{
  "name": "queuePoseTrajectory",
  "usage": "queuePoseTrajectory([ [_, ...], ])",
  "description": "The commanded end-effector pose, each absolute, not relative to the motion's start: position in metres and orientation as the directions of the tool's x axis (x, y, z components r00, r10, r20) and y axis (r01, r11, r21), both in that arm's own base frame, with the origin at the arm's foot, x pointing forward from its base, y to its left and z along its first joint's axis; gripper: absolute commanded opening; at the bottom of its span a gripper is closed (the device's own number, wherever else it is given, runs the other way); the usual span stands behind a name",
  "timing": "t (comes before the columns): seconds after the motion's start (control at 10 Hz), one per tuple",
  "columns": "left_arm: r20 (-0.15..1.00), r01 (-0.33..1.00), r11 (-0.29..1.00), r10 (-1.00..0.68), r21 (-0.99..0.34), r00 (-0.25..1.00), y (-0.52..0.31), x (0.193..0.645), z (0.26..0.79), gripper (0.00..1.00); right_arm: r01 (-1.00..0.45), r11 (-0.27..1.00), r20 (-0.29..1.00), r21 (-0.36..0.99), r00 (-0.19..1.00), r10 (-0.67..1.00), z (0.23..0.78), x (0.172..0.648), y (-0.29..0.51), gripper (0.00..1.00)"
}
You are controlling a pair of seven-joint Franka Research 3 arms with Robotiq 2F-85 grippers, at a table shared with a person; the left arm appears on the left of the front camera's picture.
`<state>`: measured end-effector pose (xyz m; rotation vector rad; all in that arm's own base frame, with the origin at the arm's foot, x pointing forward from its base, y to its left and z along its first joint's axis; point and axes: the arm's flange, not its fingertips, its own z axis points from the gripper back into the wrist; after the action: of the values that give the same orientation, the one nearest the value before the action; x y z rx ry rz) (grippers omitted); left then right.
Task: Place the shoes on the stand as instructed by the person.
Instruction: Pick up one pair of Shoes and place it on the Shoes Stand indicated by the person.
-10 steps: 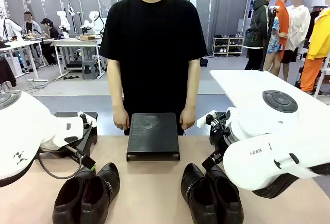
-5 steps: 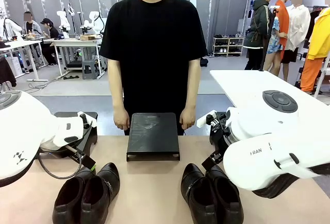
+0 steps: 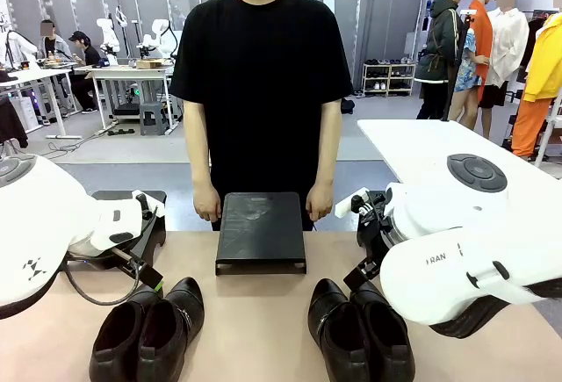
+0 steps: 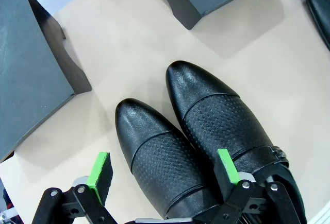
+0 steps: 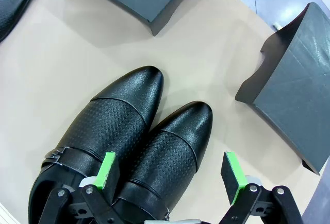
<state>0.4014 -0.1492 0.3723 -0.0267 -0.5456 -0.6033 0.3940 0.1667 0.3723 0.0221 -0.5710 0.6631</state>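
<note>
Two pairs of glossy black shoes stand toes-away near the table's front edge: the left pair (image 3: 149, 329) and the right pair (image 3: 360, 329). My left gripper (image 4: 164, 168) is open and hovers above the left pair (image 4: 191, 147), its green pads (image 4: 100, 170) on either side of one shoe. My right gripper (image 5: 170, 173) is open over the right pair (image 5: 134, 141), its pads (image 5: 232, 175) straddling the shoe beside the buckled one. A black stand (image 3: 261, 233) sits at the table's middle. The person (image 3: 261, 83) stands behind it, hands hanging at the far edge.
A second black stand (image 3: 132, 224) sits at the far left under my left arm, also in the left wrist view (image 4: 31, 74). A third stand (image 5: 294, 90) lies beyond the right pair. Bare tabletop (image 3: 255, 312) separates the two pairs.
</note>
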Motion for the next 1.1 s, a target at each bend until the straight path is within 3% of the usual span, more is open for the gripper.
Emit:
queuePoseTrajectory([
  [0.0, 0.495, 0.546, 0.827, -0.532, 0.132, 0.687, -0.1493, 0.4014, 0.3723, 1.00, -0.587, 0.794, 0.508, -0.157, 0.642, 0.575, 0.3723, 0.3939, 0.1667, 1.00],
  [1.0, 0.495, 0.546, 0.827, -0.532, 0.132, 0.687, -0.1493, 0.4014, 0.3723, 1.00, -0.587, 0.794, 0.508, -0.157, 0.642, 0.575, 0.3723, 0.3939, 0.1667, 1.00],
])
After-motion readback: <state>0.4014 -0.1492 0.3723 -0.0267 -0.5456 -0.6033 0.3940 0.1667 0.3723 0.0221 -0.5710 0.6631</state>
